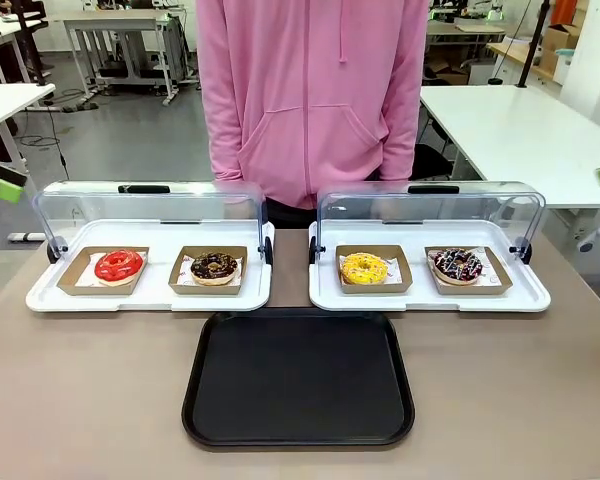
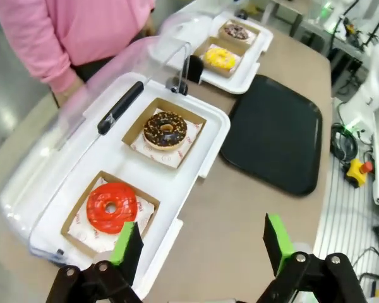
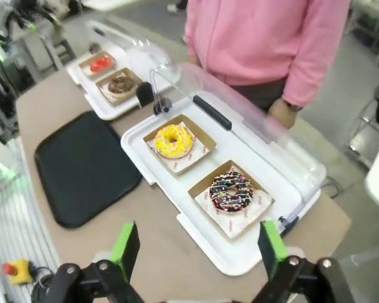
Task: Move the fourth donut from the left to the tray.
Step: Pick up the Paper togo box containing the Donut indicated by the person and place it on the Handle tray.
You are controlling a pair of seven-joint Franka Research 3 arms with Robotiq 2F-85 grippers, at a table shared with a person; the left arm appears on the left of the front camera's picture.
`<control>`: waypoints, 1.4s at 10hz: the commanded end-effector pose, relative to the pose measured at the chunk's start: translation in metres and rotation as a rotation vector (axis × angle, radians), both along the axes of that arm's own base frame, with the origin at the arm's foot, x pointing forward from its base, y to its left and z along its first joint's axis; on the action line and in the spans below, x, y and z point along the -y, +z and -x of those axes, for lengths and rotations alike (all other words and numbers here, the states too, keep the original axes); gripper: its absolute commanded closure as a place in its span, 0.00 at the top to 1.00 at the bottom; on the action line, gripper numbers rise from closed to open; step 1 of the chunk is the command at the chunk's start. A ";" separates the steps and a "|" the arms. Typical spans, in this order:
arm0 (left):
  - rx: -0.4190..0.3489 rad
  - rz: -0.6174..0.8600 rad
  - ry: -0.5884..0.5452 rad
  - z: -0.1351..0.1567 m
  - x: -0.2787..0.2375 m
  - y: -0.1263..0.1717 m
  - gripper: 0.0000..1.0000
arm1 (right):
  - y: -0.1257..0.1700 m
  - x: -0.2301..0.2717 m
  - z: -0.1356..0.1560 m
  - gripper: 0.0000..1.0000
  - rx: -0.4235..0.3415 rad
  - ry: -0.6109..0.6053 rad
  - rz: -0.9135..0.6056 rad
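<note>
Right wrist view: fourth donut (image 3: 232, 191) lies seemingly clear beyond right claw (image 3: 198, 245).

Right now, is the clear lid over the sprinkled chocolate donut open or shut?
Open: the lid is swung back behind the fourth donut, which sits uncovered.

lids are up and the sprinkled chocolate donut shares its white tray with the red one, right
No: the sprinkled chocolate donut shares its white tray with the yellow donut; the red donut lies in the other tray. The front view shows it. The lids are up.
</note>
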State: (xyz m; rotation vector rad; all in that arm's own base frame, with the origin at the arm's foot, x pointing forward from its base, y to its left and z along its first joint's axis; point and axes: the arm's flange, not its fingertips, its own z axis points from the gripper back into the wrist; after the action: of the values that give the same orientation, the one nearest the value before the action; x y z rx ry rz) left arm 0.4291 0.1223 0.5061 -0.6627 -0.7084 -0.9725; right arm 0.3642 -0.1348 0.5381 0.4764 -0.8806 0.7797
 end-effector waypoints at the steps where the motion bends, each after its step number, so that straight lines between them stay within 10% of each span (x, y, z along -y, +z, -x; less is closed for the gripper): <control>1: 0.010 0.065 -0.037 -0.020 -0.027 -0.011 1.00 | -0.006 0.035 0.004 1.00 0.041 0.049 -0.086; 14: 0.101 0.173 -0.019 -0.002 -0.047 -0.026 1.00 | -0.019 0.064 0.026 1.00 0.100 0.053 -0.104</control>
State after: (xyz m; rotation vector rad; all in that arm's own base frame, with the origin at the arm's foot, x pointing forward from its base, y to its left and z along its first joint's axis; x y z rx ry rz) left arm 0.4309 0.1690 0.4777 -0.7708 -0.8805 -0.9720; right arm 0.3375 -0.1981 0.5167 0.5614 -0.9792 0.7916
